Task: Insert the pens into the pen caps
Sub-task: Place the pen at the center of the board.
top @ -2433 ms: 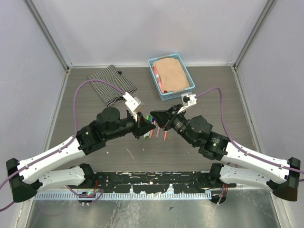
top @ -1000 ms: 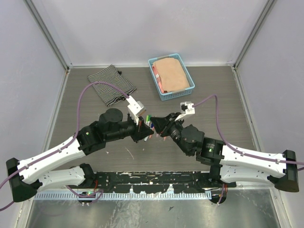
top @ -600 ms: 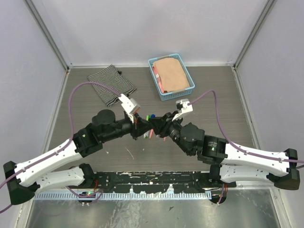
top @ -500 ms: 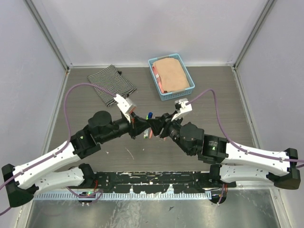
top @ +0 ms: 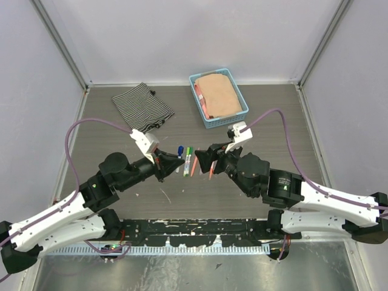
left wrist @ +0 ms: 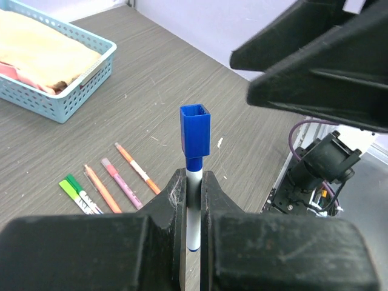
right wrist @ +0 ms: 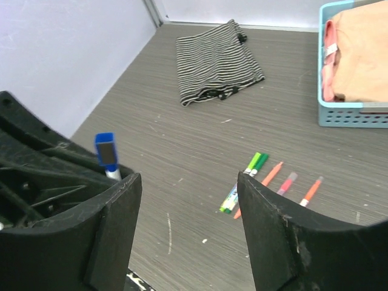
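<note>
My left gripper (left wrist: 193,183) is shut on a white pen (left wrist: 193,209) that points up and away, with a dark blue pen cap (left wrist: 195,130) seated on its tip. The same capped pen (top: 180,150) shows at the left gripper (top: 174,162) in the top view. My right gripper (right wrist: 188,203) stands open and holds nothing, a short way to the right of the blue cap (right wrist: 106,153). On the table lie two green pens (right wrist: 245,180), an orange pen (right wrist: 268,177), a pink pen (right wrist: 286,182) and an orange-red pen (right wrist: 310,191).
A light blue basket (top: 199,97) holding folded cloth stands at the back centre. A striped cloth (top: 142,107) lies at the back left. The loose pens (top: 191,162) lie between the two grippers, and walls enclose the table on three sides.
My right gripper has opened and let go of the blue cap, which stays on the pen. My left arm has pulled back to the left with the capped pen; the grippers have drawn apart.
</note>
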Robot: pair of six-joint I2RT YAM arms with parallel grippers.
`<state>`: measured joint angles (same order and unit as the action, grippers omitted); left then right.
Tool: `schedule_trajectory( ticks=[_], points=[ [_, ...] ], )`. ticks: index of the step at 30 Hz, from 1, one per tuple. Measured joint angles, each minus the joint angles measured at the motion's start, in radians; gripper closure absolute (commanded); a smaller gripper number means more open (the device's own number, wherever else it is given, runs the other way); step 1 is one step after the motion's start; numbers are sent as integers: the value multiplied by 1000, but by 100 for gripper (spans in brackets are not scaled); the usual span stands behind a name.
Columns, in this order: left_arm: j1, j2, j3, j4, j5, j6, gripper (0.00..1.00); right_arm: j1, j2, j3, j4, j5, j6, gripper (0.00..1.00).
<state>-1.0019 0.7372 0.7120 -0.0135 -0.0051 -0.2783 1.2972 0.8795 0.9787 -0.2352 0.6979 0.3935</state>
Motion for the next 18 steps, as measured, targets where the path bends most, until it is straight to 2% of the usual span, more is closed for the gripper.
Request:
schedule_trajectory(
  ticks=[4,9,13,18],
  points=[
    [0,-38,-18,-1,19,13,100,-73,42,56,-75,-28,-1,30],
    [0,-29,-19,-40,-13,8,100,-390,99,68,-119,-241,37,30],
    [0,45,11,-124,-76,-13,100,-611,97,18,-127,-396,100,28],
    [0,211,105,-193,-150,-57,100,-728,0,-80,-156,-435,185,15]
  ],
)
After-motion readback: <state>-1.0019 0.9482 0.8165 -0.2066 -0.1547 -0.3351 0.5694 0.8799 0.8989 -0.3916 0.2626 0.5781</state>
